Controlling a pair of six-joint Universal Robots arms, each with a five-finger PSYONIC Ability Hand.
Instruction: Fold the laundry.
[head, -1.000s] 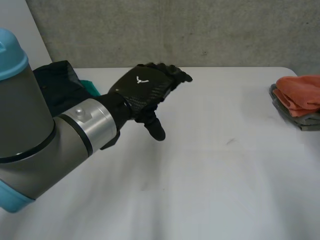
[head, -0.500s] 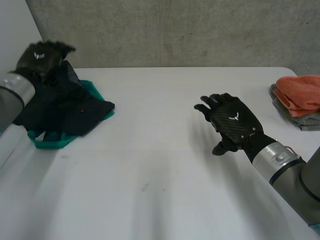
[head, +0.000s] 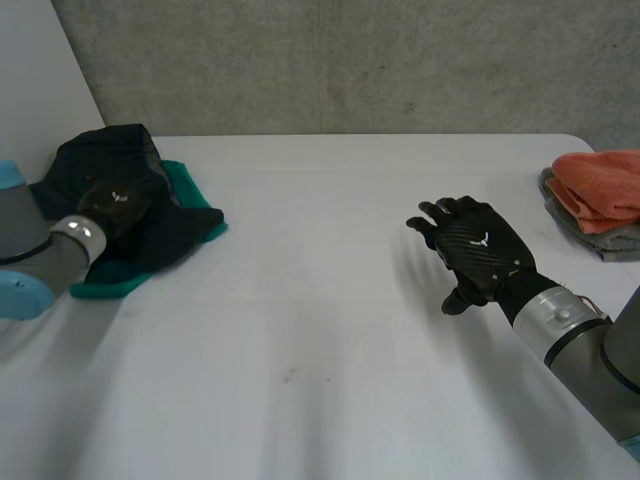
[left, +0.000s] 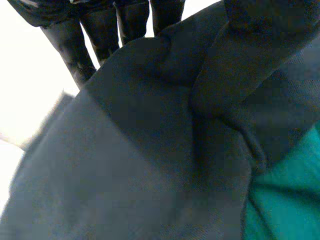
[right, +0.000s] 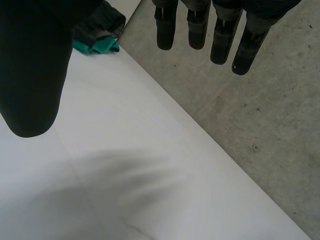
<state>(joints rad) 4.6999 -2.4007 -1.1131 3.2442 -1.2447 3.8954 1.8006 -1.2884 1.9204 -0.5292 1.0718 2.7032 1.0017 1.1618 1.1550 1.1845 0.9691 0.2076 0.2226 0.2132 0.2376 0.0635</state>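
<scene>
A crumpled dark garment (head: 110, 165) lies over a teal garment (head: 190, 190) at the table's far left. My left hand (head: 113, 203) rests on the near part of the dark garment. In the left wrist view a raised fold of the dark garment (left: 130, 165) is pinched between the fingers (left: 100, 30) and the thumb, with the teal garment (left: 285, 200) beside it. My right hand (head: 478, 250) hovers over bare table right of the middle, open and holding nothing. The right wrist view shows its fingers (right: 220, 35) straight, and the pile (right: 97, 30) far beyond them.
An orange folded cloth (head: 603, 185) sits on a grey one (head: 610, 243) at the table's right edge. The white table (head: 320, 330) stretches bare between the two hands. A concrete wall stands behind the far edge.
My left arm swung from the table's middle to the pile, then came down on the dark garment and shut. My right hand came into view and drew slightly back.
</scene>
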